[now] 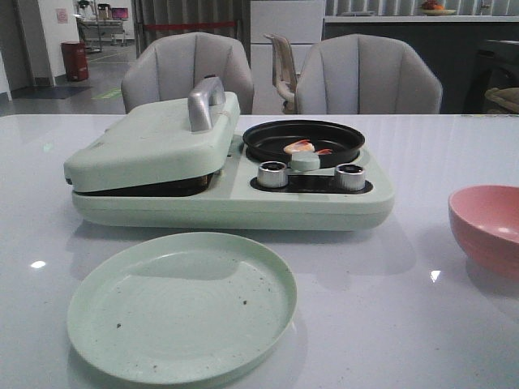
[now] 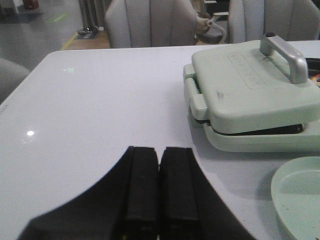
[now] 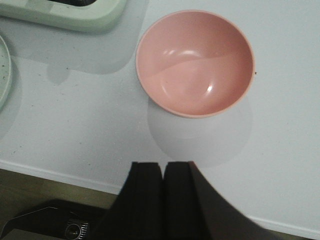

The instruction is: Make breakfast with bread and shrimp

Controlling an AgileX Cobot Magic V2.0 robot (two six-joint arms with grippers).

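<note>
Front view: shrimp [image 1: 298,147] sits in pan [image 1: 304,142] right of centre, nearer right gripper [image 3: 163,172]; both it and left gripper [image 2: 159,165] pressed together, empty.

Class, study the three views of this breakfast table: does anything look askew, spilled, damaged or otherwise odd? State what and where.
One thing: the sandwich press lid sits tilted, not flush with its base, leaving a dark gap along the front. The green plate carries a few dark specks. The shrimp lies in the black pan; nothing is spilled.
</note>
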